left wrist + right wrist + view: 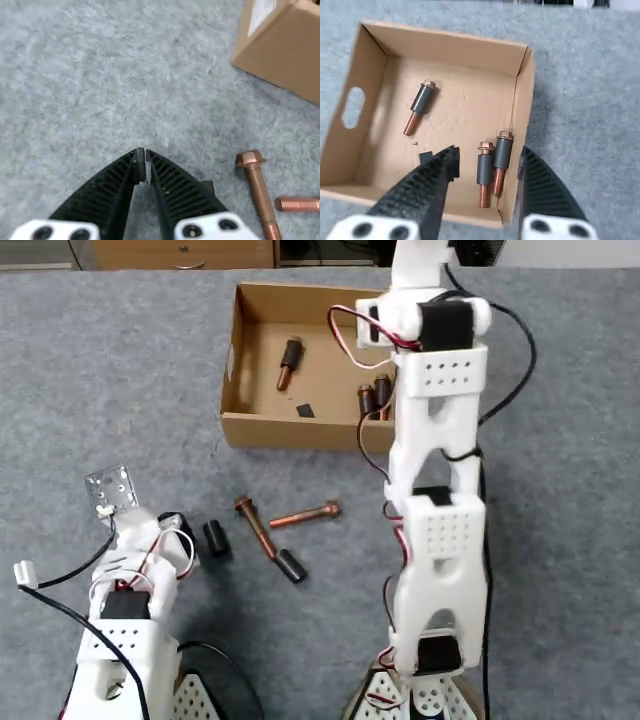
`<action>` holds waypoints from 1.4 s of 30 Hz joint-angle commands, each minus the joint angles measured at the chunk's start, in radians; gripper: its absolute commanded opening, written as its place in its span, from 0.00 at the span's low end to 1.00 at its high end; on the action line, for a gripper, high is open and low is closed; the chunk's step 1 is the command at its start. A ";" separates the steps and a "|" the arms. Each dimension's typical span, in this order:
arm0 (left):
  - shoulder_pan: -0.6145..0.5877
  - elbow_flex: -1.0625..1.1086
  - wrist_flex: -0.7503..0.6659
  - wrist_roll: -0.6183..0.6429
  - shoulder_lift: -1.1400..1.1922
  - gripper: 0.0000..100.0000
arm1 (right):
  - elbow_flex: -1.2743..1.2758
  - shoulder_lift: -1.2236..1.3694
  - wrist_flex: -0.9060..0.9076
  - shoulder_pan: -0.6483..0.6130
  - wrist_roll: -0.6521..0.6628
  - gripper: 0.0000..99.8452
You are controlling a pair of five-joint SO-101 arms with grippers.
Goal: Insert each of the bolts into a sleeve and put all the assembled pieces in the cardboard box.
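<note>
From above, the cardboard box holds three sleeved bolts. In front of the box lie a bare bolt, a sleeve-tipped bolt and a loose sleeve. At the left wrist, the left gripper is pressed together, empty, near the box's corner. At the right wrist, the right gripper is spread above the box, over two sleeved bolts against its wall.

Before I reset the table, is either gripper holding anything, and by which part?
Nothing is held. The left gripper is shut and empty; the right gripper hangs open above the cardboard box.
</note>
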 commanded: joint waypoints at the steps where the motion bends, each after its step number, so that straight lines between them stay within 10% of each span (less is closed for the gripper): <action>1: -0.018 0.017 -0.051 0.002 -0.008 0.02 | 0.185 -0.252 0.020 -0.056 -0.003 0.18; 19: -0.015 0.017 -0.044 0.002 -0.007 0.02 | 1.452 -1.112 -0.068 -0.516 0.101 0.18; 42: -0.123 -0.029 0.002 0.126 -0.008 0.02 | 2.098 -1.081 -0.427 -0.742 0.120 0.18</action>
